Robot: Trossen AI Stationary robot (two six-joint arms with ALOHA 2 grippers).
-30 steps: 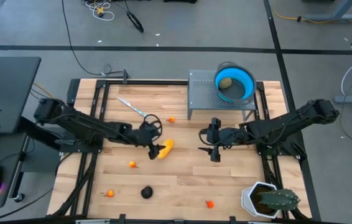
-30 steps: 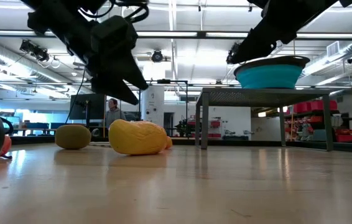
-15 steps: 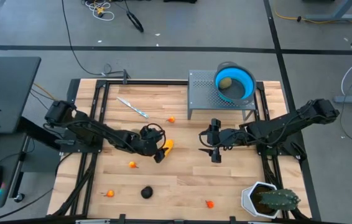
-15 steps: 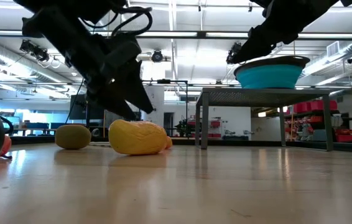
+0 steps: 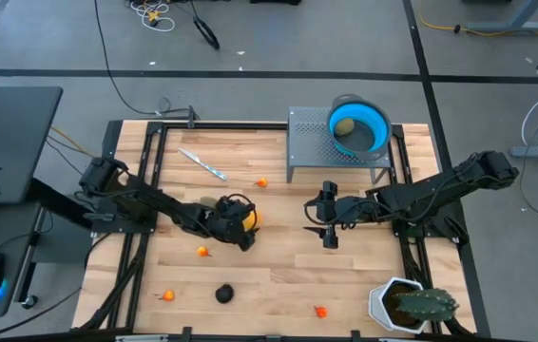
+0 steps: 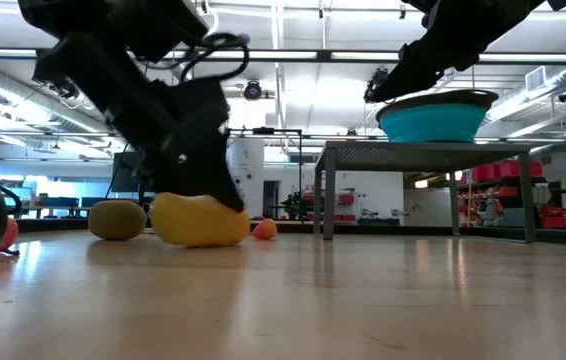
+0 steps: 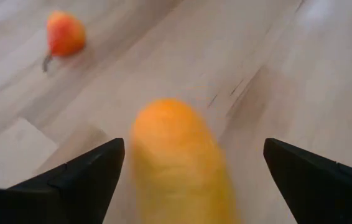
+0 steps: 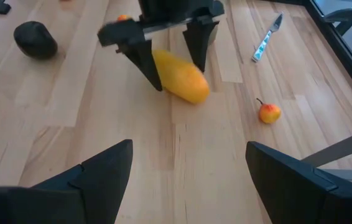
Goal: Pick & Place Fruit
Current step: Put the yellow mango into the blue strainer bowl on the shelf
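Observation:
The yellow oblong fruit (image 5: 250, 218) lies on its side on the wooden table, left of centre. My left gripper (image 5: 241, 230) is open and low over it, one finger on each side of the fruit (image 7: 176, 162). An olive oval fruit (image 6: 117, 219) rests on the table behind it, and another (image 5: 344, 125) sits in the blue bowl (image 5: 372, 128). The black round fruit (image 5: 223, 294) lies near the front edge. My right gripper (image 5: 327, 215) hangs open above the table's middle, holding nothing. My left gripper comes at the yellow fruit slanting down from the table's left, its open fingers across the fruit. One finger (image 7: 101, 168) stands close against the fruit's side (image 7: 140, 152); I cannot tell whether it touches. The fruit lies on the table.
The bowl stands on a grey metal stand (image 5: 309, 142) at the back right. A silvery stick (image 5: 202, 163) lies at the back left. Tiny orange-red bits (image 5: 262, 182) (image 5: 201, 252) (image 5: 167, 295) are scattered about. A potted cactus (image 5: 412, 304) fills the near right corner.
My left gripper has come down, slanting toward the table's right, and tipped further down until its fingers stand on either side of the yellow fruit. The fruit has slid a little along the table, and a small orange bit now shows behind it in the low view.

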